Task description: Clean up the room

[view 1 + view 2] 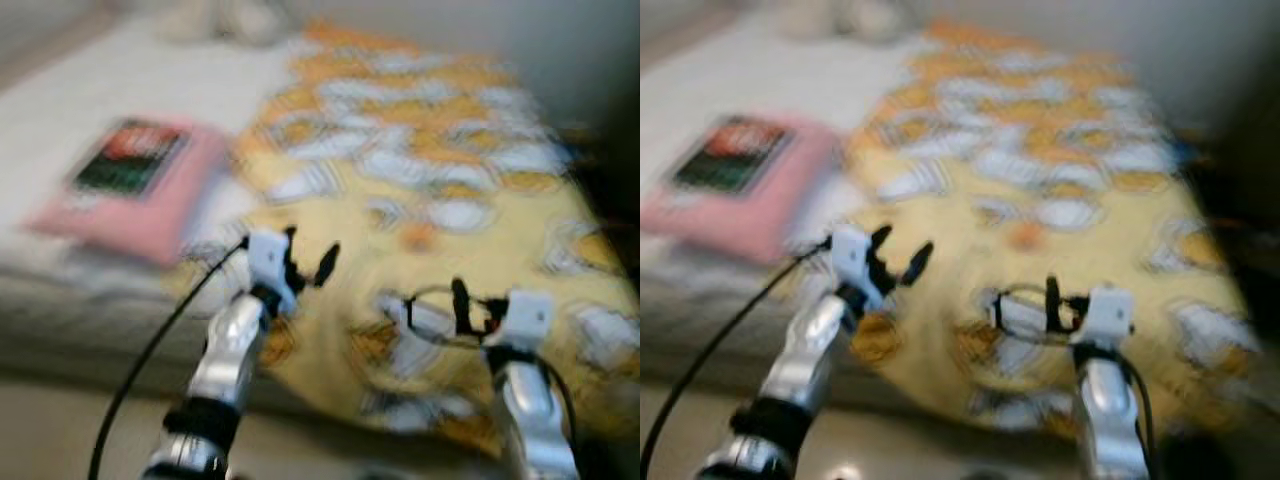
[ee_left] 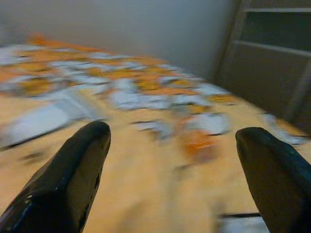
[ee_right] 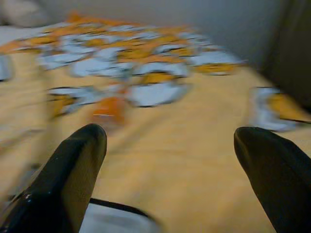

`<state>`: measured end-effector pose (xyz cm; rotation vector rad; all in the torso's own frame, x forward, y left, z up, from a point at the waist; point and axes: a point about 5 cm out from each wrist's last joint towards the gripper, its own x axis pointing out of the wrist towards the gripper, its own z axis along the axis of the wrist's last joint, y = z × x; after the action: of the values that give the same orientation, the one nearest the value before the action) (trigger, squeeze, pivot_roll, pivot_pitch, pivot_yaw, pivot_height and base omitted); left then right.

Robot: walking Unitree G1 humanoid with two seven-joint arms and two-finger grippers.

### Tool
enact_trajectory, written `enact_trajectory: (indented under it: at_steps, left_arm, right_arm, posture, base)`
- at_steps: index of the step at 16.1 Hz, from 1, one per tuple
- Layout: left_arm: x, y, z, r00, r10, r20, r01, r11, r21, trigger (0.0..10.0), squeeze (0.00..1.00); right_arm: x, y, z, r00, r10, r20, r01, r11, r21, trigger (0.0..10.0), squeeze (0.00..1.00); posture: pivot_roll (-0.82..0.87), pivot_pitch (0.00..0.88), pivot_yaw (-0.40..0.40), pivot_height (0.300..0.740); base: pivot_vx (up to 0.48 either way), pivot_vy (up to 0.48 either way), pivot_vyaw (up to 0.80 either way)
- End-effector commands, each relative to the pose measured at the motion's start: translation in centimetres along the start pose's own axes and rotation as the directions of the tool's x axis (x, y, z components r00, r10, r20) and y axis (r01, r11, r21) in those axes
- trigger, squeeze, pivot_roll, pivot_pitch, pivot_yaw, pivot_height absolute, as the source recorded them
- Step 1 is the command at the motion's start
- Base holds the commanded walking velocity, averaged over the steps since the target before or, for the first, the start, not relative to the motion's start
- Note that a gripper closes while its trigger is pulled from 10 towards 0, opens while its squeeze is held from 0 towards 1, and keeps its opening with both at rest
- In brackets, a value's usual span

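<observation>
A yellow blanket (image 1: 440,200) with white and orange patches covers the right part of a bed; the pictures are blurred. My left gripper (image 1: 310,258) hangs open well above the blanket's near left part. My right gripper (image 1: 475,310) is also open, well above the blanket near the bed's front edge. Both wrist views look between spread black fingers (image 2: 73,174) (image 3: 68,170) onto the blanket, with nothing held. A small orange spot (image 1: 418,237) lies ahead of both grippers; I cannot tell whether it is an object or print.
A pink flat thing (image 1: 140,215) with a dark cover (image 1: 130,158) on top lies on the white sheet (image 1: 120,80) to the left. A pale blurred shape (image 1: 215,20) sits at the bed's far end. Dark shelving (image 2: 272,58) stands beyond the bed. Floor (image 1: 60,430) runs along the front.
</observation>
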<state>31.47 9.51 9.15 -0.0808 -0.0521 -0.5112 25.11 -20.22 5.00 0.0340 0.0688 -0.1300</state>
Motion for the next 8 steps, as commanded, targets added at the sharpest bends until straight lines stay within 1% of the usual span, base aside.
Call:
enact_trajectory:
  at_steps: [1, 2, 3, 4, 5, 6, 7, 8]
  left_arm:
    - [-0.1, 0.8, 0.3, 1.0, 0.026, 0.004, -0.026, 0.999, 0.023, 10.0, 0.0]
    - [0.1, 1.0, 0.4, 0.999, 0.037, 0.011, -0.037, 0.999, 0.016, 10.0, 0.0]
    - [0.4, 1.3, 0.3, 0.999, 0.05, -0.006, -0.05, 0.999, 0.007, 10.0, 0.0]
    - [0.6, 1.6, 0.3, 0.996, 0.087, -0.022, -0.087, 0.996, 0.035, 10.0, 0.0]
    - [0.8, 1.9, -0.1, 0.991, 0.113, -0.066, -0.109, 0.992, 0.065, 10.0, 0.0]
    - [0.9, 1.8, 0.1, 0.994, 0.097, -0.048, -0.095, 0.995, 0.036, 10.0, 0.0]
    - [1.0, 1.8, 0.1, 0.995, 0.09, -0.049, -0.088, 0.996, 0.027, 10.0, 0.0]
    - [1.2, 2.0, 0.1, 0.993, 0.099, -0.06, -0.097, 0.995, 0.034, 10.0, 0.0]
  right_arm:
    - [0.1, 0.6, 0.0, 1.0, 0.011, -0.008, -0.011, 1.0, 0.011, 10.0, 0.0]
    - [0.1, 0.6, 0.0, 1.0, 0.014, -0.003, -0.014, 1.0, 0.008, 10.0, 0.0]
    - [0.1, 0.8, 0.0, 1.0, 0.031, 0.003, -0.031, 0.999, -0.005, 10.0, 0.0]
    - [0.0, 1.1, 0.0, 0.999, 0.047, 0.006, -0.047, 0.999, -0.022, 10.0, 0.0]
    - [0.0, 1.4, 0.0, 0.998, 0.056, 0.01, -0.055, 0.998, -0.028, 10.0, 0.0]
    - [0.0, 1.5, -0.1, 0.998, 0.06, 0.007, -0.06, 0.998, -0.028, 10.0, 0.0]
    - [-0.1, 1.5, -0.1, 0.998, 0.063, 0.006, -0.062, 0.998, -0.029, 10.0, 0.0]
    - [-0.1, 1.8, -0.4, 0.997, 0.074, -0.011, -0.074, 0.996, -0.048, 10.0, 0.0]
  posture:
    - [0.02, 0.0, -0.008, 0.74]
    - [0.02, 0.0, -0.007, 0.74]
    - [0.02, 0.0, -0.008, 0.74]
    - [0.02, 0.0, -0.006, 0.74]
    - [0.02, 0.0, -0.004, 0.74]
    - [0.02, 0.0, -0.001, 0.74]
    - [0.02, 0.0, 0.001, 0.74]
    - [0.01, 0.0, 0.002, 0.74]
  base:
    - [0.262, -0.398, -0.71]
    - [0.33, -0.345, -0.71]
    - [0.48, 0.0, 0.0]
    - [0.442, 0.0, 0.0]
    - [0.0, 0.0, 0.0]
    - [0.0, 0.0, 0.0]
    - [0.0, 0.0, 0.0]
    - [0.428, 0.0, 0.0]
